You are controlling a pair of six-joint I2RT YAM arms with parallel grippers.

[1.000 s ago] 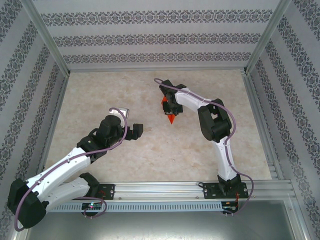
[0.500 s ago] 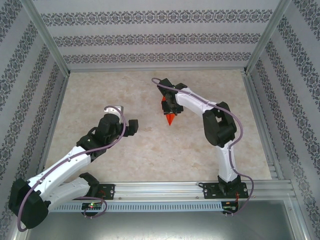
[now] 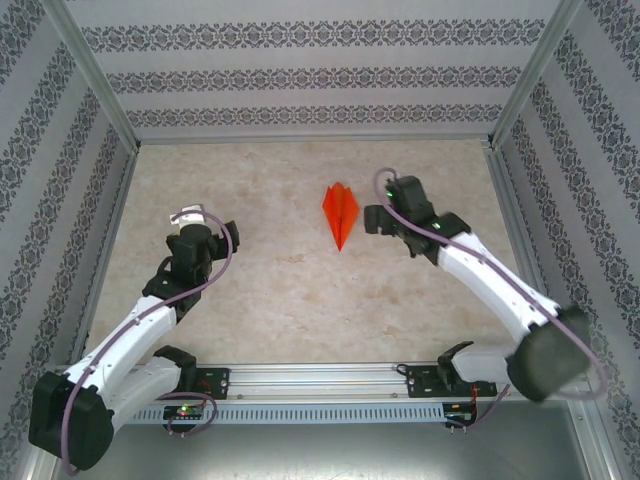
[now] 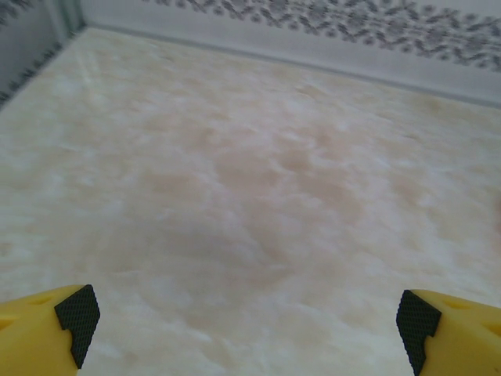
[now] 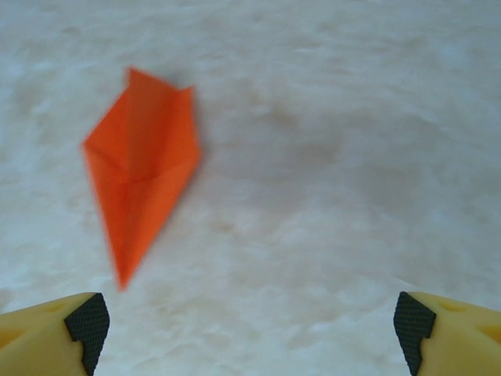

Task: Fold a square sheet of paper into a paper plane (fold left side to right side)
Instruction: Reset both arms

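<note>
with the left gripper and right gripper both spread wide and empty, the paper plane is seen lying loose toward the middle of the bench's far edge, where it could be swept askew by the nearby right gripper.

Paper plane, ahead of the right gripper jaws and off to one side: thin orange paper, matt, smooth, sharply creased. Fingers of the right gripper and the left gripper: smooth yellow plastic with a slight sheen. Pads: black, finely textured, matt. Table beneath both sets of jaws: marbled beige, smooth, faint gloss. Arm shells: glossy white plastic. Frame rail: bare brushed metal.
</note>
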